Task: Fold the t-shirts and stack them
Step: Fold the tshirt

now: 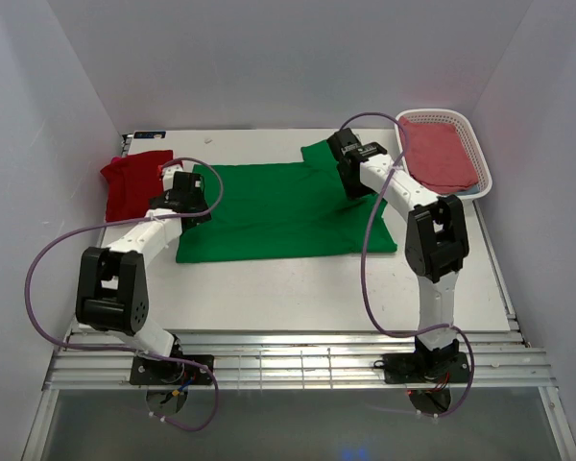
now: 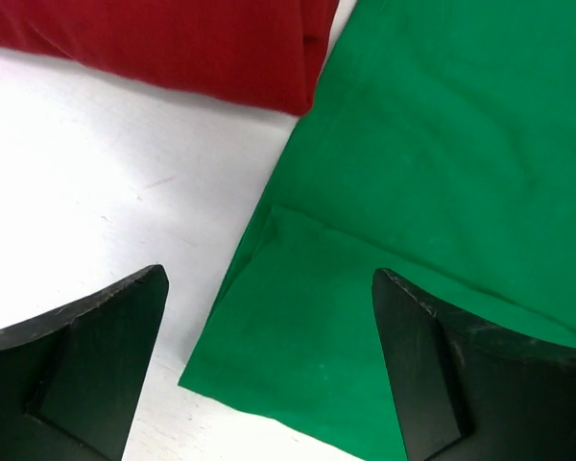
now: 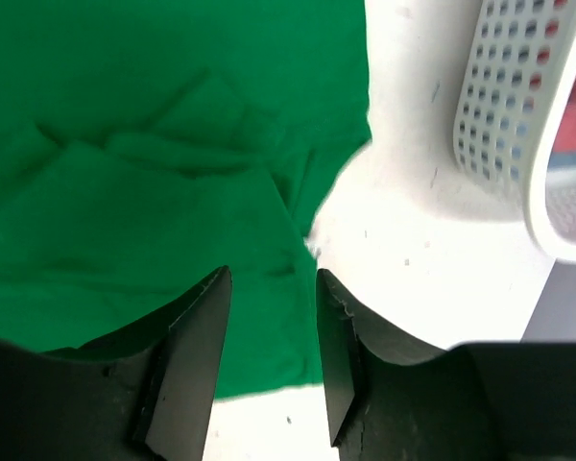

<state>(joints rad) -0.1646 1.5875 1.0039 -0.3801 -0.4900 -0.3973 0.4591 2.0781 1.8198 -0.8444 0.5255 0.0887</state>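
T-shirts lay in two places on the white bench (image 1: 298, 288). The green t-shirt (image 1: 288, 216) was spread flat across the middle. The red t-shirt (image 1: 134, 182) was bunched at the far left, its near side hidden behind the left arm in the top view and its far side cut off in the left wrist view. The two edges met or nearly met; which one could not be told.

The left fingers (image 1: 198, 213) stood wide apart with nothing between them, low over the green shirt's left corner. One finger was above bare bench and the other above green cloth with a folded-over hem.

The right fingers (image 1: 351, 184) stood parted by a narrower gap and also held nothing. They were above the creased right sleeve, where the green edge gave way to bench. From above, both pairs of tips were too small and dark to make out, and the right arm covered part of that sleeve.

A white perforated basket (image 1: 484, 179) sat at the far right, cut off by the frame edge in the right wrist view. It held a pinkish-red cloth (image 1: 434, 154) whose kind could not be told.
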